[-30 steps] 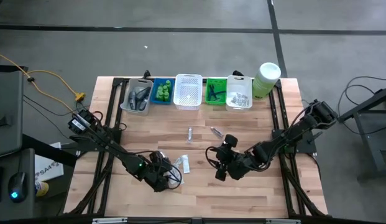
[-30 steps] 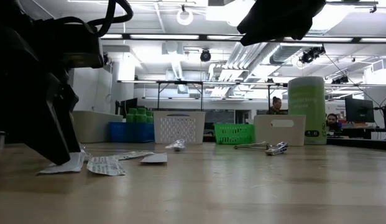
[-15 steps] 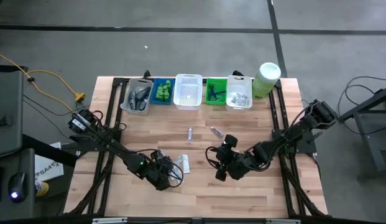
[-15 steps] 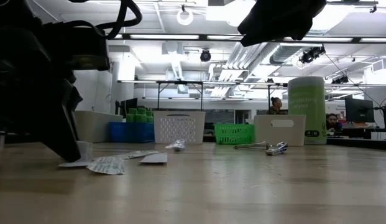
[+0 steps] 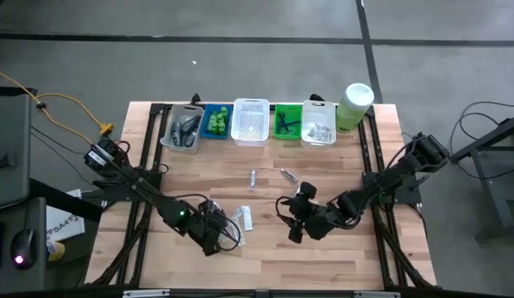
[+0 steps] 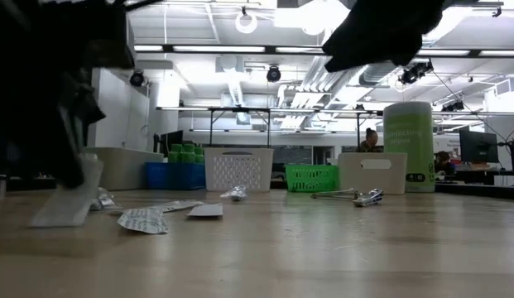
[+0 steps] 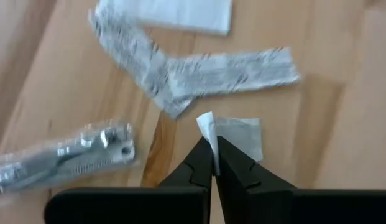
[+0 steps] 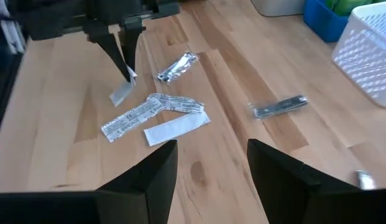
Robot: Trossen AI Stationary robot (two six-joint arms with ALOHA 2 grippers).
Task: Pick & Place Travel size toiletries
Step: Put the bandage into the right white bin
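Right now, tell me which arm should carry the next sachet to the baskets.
Left. The left gripper is already shut on a white sachet, lifted beside the other sachets. The right gripper hovers open and empty, farther from them.

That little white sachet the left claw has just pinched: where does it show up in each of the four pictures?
High view: hidden under the left gripper, low on the table's left half.
Low view: white sachet hangs at far left.
Left wrist view: sachet pinched by one corner between the shut fingers.
Right wrist view: sachet dangles from the far gripper.
Shared landmark: the printed sachets beside it on the table.
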